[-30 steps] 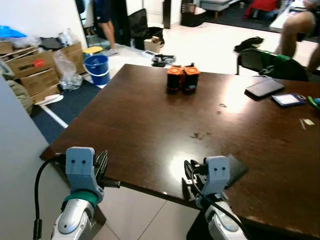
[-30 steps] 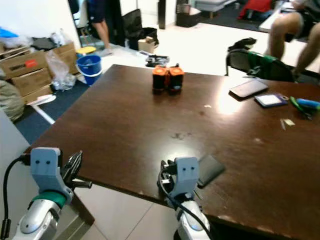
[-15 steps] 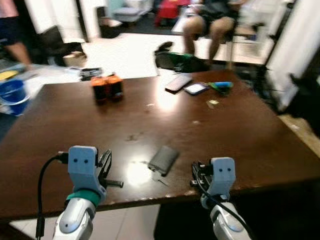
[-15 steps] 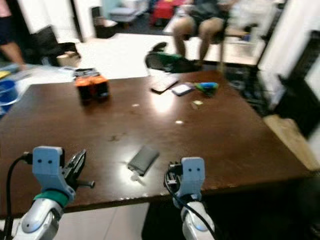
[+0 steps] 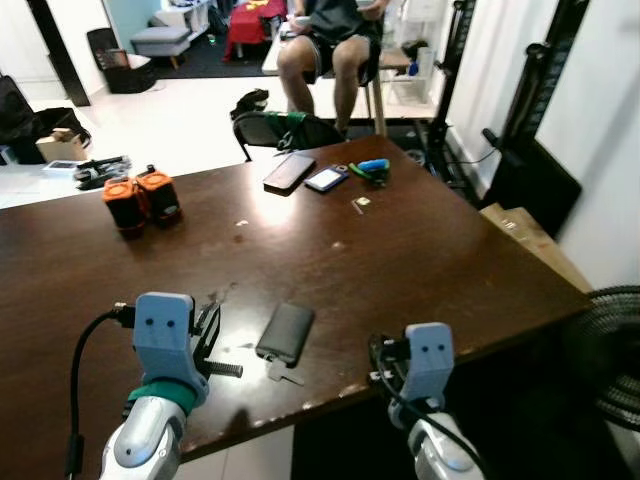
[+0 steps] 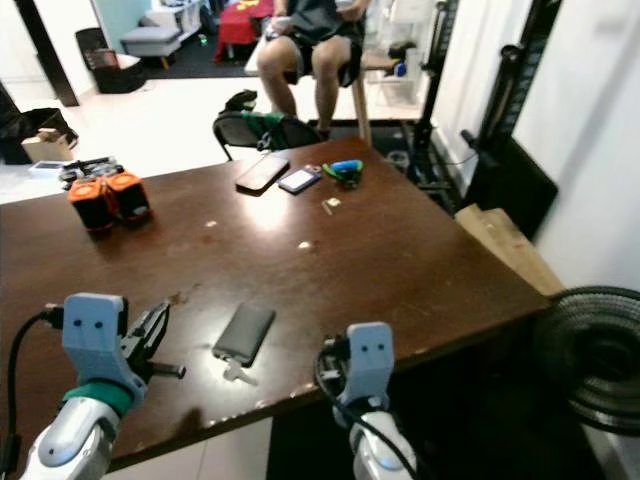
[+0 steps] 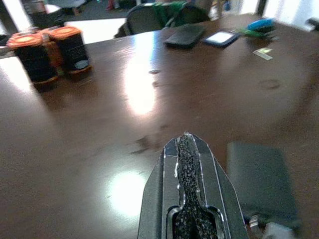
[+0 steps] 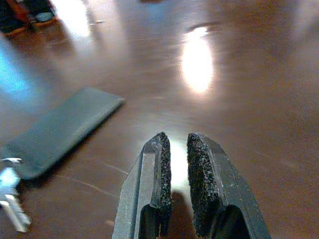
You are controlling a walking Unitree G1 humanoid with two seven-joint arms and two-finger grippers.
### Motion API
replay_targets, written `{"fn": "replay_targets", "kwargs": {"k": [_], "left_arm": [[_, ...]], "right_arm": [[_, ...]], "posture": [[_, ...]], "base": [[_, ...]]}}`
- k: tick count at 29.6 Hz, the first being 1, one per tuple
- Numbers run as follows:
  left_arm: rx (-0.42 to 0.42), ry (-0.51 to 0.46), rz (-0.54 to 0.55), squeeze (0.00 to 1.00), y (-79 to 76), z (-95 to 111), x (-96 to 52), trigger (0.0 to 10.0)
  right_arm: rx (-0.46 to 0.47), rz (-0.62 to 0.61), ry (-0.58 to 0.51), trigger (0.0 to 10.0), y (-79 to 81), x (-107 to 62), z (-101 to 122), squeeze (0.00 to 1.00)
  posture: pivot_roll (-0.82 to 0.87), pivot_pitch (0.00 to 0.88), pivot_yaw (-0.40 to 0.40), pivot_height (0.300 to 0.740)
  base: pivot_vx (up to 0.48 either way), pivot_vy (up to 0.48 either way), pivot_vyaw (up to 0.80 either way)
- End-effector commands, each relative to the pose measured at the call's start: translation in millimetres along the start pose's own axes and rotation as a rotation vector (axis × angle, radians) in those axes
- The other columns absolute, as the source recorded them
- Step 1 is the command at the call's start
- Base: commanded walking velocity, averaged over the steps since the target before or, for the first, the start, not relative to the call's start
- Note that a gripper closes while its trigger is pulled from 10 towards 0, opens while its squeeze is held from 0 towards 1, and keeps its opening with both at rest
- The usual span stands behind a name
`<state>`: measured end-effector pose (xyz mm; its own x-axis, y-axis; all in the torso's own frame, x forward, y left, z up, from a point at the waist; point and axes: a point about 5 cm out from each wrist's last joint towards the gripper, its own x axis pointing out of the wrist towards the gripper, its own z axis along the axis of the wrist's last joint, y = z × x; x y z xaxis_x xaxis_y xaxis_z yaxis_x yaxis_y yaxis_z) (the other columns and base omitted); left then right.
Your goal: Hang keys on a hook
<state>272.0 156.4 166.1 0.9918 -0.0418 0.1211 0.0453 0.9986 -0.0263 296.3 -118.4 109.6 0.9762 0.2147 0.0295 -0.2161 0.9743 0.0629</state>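
Right wrist view shows my right gripper (image 8: 175, 144) nearly closed and empty, the key (image 8: 12, 206) on its dark fob (image 8: 60, 130) lying off beside it, so I'd open wide and approach low over the table (image 5: 430, 270).

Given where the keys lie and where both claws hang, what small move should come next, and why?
Probably ease the right claw forward and toward the robot's left, opening it near the key. The key lies on the table at the near end of the dark key case, between both claws; the right claw, nearly shut and holding nothing, sits just beside it.
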Motion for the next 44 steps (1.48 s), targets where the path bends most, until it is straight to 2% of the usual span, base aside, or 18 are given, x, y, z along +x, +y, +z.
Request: {"fn": "replay_targets", "kwargs": {"k": [1,5,9,13,15,17,18,19,22,24,26,31,32,36,37,39,43,44], "left_arm": [[0.052,0.028,0.009,0.0,3.0,3,-0.1,10.0],[0.095,0.018,-0.009,0.0,2.8,17,2.2,10.0],[0.125,0.02,0.0,0.0,8.1,22,0.5,10.0],[0.114,0.014,0.016,0.0,11.8,24,-2.0,10.0],[0.077,0.018,0.048,0.0,14.0,16,-4.7,10.0],[0.077,0.018,0.048,0.0,14.0,16,-4.7,10.0],[0.045,0.036,0.089,0.0,13.6,-1,-6.9,10.0],[0.045,0.036,0.089,0.0,13.6,-1,-6.9,10.0],[0.007,0.06,0.133,0.0,3.4,-19,-8.2,10.0],[0.007,0.06,0.133,0.0,3.4,-19,-8.2,10.0],[-0.001,0.068,0.126,0.0,-5.2,-23,-8.0,10.0],[-0.005,0.077,0.121,0.0,-8.2,-27,-8.6,10.0],[0.004,0.085,0.118,0.0,-8.8,-32,-9.9,10.0],[0.026,0.08,0.104,0.0,-9.3,-36,-12.0,10.0],[0.04,0.073,0.095,0.0,-9.5,-37,-13.3,10.0],[0.048,0.068,0.09,0.0,-9.6,-38,-14.0,10.0],[0.034,0.067,0.103,0.0,-4.4,-35,-16.7,10.0],[0.034,0.067,0.103,0.0,-4.4,-35,-16.7,10.0]], "right_arm": [[0.003,0.023,0.031,10.0,2.7,-2.6,-9,0.0],[0.017,0.045,0.044,10.0,4.8,-2.1,-15,0.0],[0.031,0.054,0.046,10.0,6.3,-0.9,-18,0.0],[0.04,0.056,0.044,10.0,6.3,-0.4,-18,0.0],[0.018,0.072,0.032,10.0,8.5,1.1,-14,0.0],[0.018,0.072,0.032,10.0,8.5,1.1,-14,0.0],[-0.037,0.11,0.004,10.0,11.6,4.0,-6,0.0],[-0.037,0.11,0.004,10.0,11.6,4.0,-6,0.0],[-0.133,0.177,-0.008,10.0,10.1,9.9,5,0.0],[-0.133,0.177,-0.008,10.0,10.1,9.9,5,0.0],[-0.173,0.211,-0.021,10.0,6.4,13.1,13,0.0],[-0.19,0.216,-0.029,10.0,4.1,16.8,22,0.0],[-0.199,0.215,-0.035,10.0,3.1,19.2,27,0.0],[-0.221,0.22,-0.034,10.0,1.6,17.2,32,0.0],[-0.238,0.224,-0.028,10.0,-0.9,14.2,33,0.0],[-0.249,0.227,-0.024,10.0,-2.5,12.2,34,0.0],[-0.214,0.183,-0.03,10.0,-8.6,10.6,28,0.0],[-0.214,0.183,-0.03,10.0,-8.6,10.6,28,0.0]], "posture": [[0.0,0.054,0.216,0.74],[0.05,0.04,0.24,0.74],[0.07,0.035,0.253,0.74],[0.08,0.033,0.239,0.74],[0.04,0.035,0.219,0.74],[0.04,0.035,0.219,0.74],[-0.02,0.039,0.168,0.74],[-0.02,0.039,0.168,0.74],[-0.07,0.046,0.102,0.74],[-0.07,0.046,0.102,0.74],[-0.09,0.051,0.049,0.74],[-0.09,0.049,0.045,0.74],[-0.12,0.063,0.01,0.74],[-0.12,0.063,0.01,0.74],[-0.15,0.067,-0.021,0.74],[-0.17,0.067,-0.035,0.74],[-0.12,0.062,0.062,0.74],[-0.12,0.062,0.062,0.74]], "base": [[0.0,0.0,0.0],[0.0,0.0,0.0],[0.0,0.0,0.0],[0.0,0.0,0.0],[0.0,0.0,0.0],[0.0,0.0,0.0],[0.0,0.0,0.0],[0.0,0.0,0.0],[0.0,0.0,0.0],[0.0,0.0,0.0],[0.0,0.0,0.0],[0.0,0.0,0.0],[0.0,0.0,0.0],[0.0,0.0,0.0],[0.0,0.0,0.0],[0.0,0.0,0.0],[0.0,0.0,0.0],[0.0,0.0,0.0]]}}
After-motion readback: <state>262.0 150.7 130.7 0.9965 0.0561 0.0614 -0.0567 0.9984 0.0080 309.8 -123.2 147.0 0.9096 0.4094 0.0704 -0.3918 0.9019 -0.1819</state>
